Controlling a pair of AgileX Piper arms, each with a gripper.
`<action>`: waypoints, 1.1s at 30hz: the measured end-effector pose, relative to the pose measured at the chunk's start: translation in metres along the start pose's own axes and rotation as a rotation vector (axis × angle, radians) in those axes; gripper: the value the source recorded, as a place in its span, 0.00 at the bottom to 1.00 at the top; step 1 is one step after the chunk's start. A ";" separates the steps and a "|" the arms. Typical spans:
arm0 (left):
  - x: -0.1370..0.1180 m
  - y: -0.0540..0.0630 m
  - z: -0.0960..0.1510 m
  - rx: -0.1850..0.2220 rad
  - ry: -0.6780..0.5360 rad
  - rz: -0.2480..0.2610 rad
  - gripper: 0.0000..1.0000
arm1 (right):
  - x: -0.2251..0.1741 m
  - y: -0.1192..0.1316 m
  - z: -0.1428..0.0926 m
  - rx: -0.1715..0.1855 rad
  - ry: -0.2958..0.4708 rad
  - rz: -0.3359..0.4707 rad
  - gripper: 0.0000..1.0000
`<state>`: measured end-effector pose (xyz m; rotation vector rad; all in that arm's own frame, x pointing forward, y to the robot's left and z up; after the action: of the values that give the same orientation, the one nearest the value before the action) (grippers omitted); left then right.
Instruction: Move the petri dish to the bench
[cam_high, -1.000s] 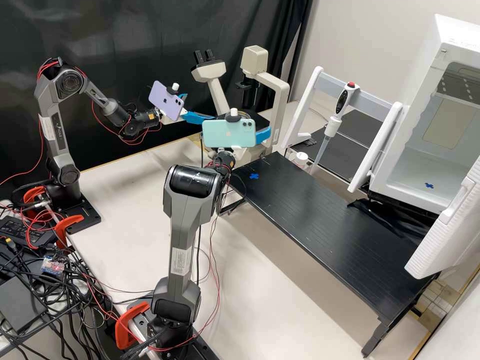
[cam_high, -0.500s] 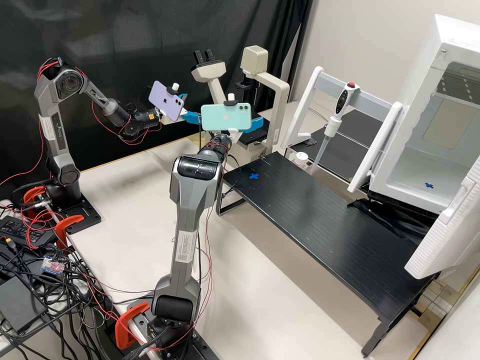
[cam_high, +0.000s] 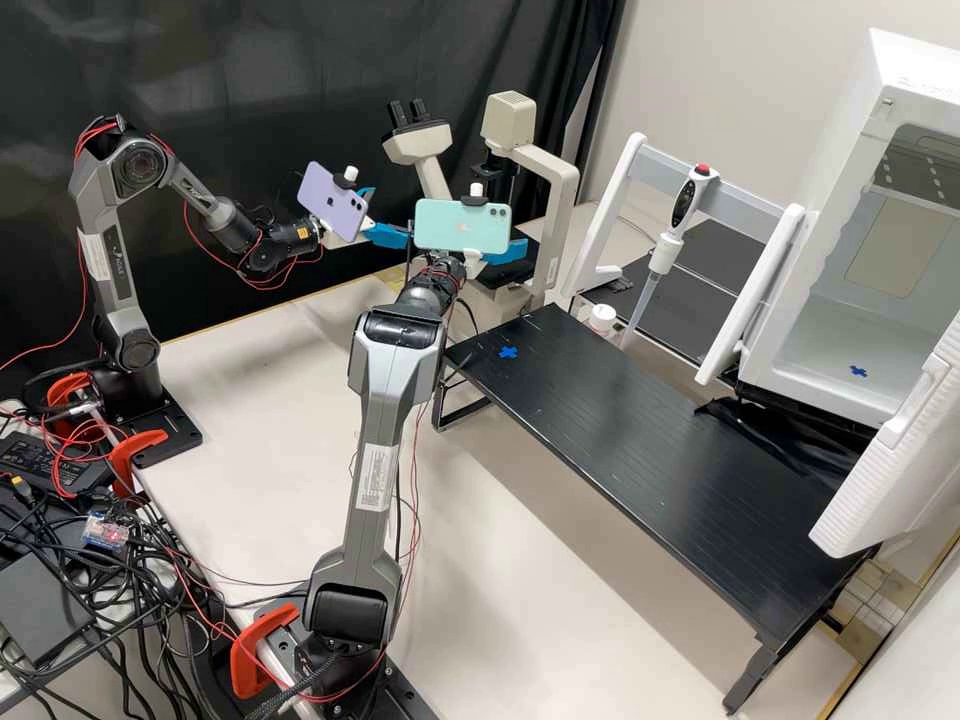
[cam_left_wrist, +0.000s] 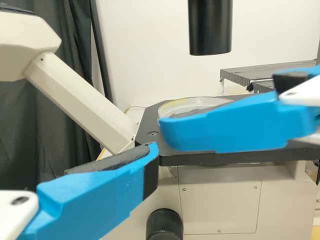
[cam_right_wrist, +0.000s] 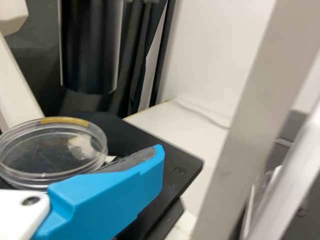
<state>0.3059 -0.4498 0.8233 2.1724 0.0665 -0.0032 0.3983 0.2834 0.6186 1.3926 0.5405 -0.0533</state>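
Observation:
The clear petri dish lies on the microscope's black stage, seen in the left wrist view (cam_left_wrist: 172, 107) and the right wrist view (cam_right_wrist: 37, 155). In the high view my left gripper (cam_high: 392, 214) is open on the near side of the microscope. One of the fingers of my left gripper (cam_left_wrist: 152, 150) points toward the stage. My right gripper (cam_high: 506, 250), open and partly behind the green phone, is at the stage. Beside the dish, one finger of my right gripper (cam_right_wrist: 157, 155) overlaps its edge in view; whether they touch I cannot tell. The black bench (cam_high: 640, 440) has a blue cross.
The microscope (cam_high: 555, 190) stands at the back, its dark cylinder (cam_left_wrist: 210, 27) above the stage. A pipette (cam_high: 660, 250) hangs on a white-framed stand (cam_high: 605, 215) to its right. At the far right is a white chamber (cam_high: 780, 345) with its door (cam_high: 900, 450) open.
My right arm has come down and moved back toward the microscope, then shifted a little to the right in the high view. My left arm has kept still.

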 end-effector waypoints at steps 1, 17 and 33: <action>0.000 0.000 0.000 0.000 0.000 0.000 1.00 | 0.003 -0.002 -0.001 0.011 -0.005 -0.008 1.00; 0.000 0.000 0.000 0.000 0.000 0.000 1.00 | 0.022 -0.023 -0.003 0.063 -0.037 -0.032 0.00; 0.000 0.000 0.000 0.000 0.000 0.000 1.00 | 0.022 -0.031 0.006 0.084 -0.057 -0.063 1.00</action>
<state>0.3059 -0.4498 0.8233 2.1724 0.0665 -0.0032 0.4081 0.2779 0.5818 1.4516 0.5391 -0.1679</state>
